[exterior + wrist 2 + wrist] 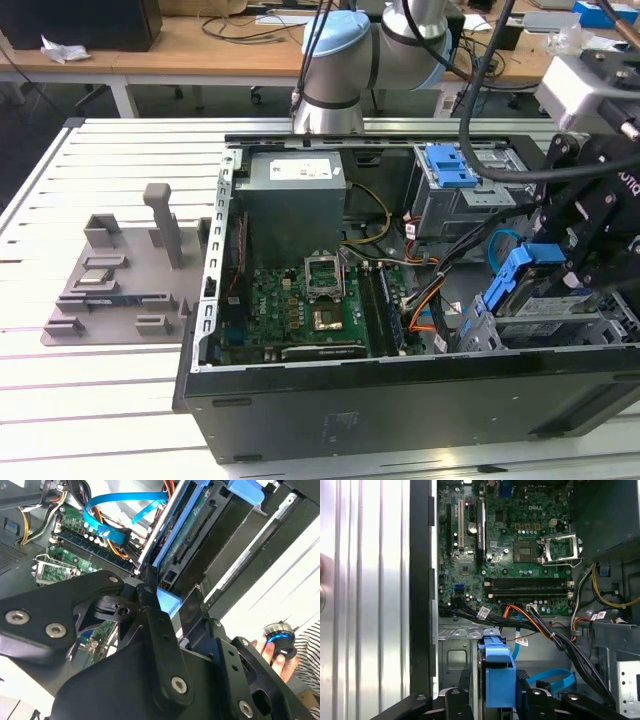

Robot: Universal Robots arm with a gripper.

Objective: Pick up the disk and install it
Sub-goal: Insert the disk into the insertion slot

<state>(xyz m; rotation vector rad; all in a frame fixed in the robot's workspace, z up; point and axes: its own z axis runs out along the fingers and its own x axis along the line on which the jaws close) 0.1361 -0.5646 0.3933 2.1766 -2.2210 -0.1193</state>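
The disk point(520, 282) is seen held tilted inside the open computer case point(400, 400), at the end on the exterior view's right, just over a silver drive bay point(590, 330). Whether it touches that bay cannot be told. In the first wrist view the disk's blue carrier bracket point(497, 676) is seen end-on and pinched by the gripper point(497, 702), whose black fingers point(457, 702) are closed against the bracket's sides. The same clamped grip is shown in the second wrist view, where one finger point(150, 611) is pressed to the blue bracket and the disk point(192, 525) runs up beyond it. The gripper point(575, 262) is carried on the arm point(340, 70), whose base is mounted behind the case. A blue flat cable point(551, 677) is looped just beside the disk. The green motherboard point(520, 540) is laid out further into the case. A grey power supply point(295, 190) is fitted at the case's far side. A metal drive cage topped by a blue latch piece point(450, 165) is placed beyond the disk, apart from it. The case is set on a white slatted table point(100, 400), and a grey parts fixture point(120, 290) is placed on the exterior view's left. A person's hand point(272, 654) around a round device with a blue ring point(279, 632) is seen in the second wrist view.
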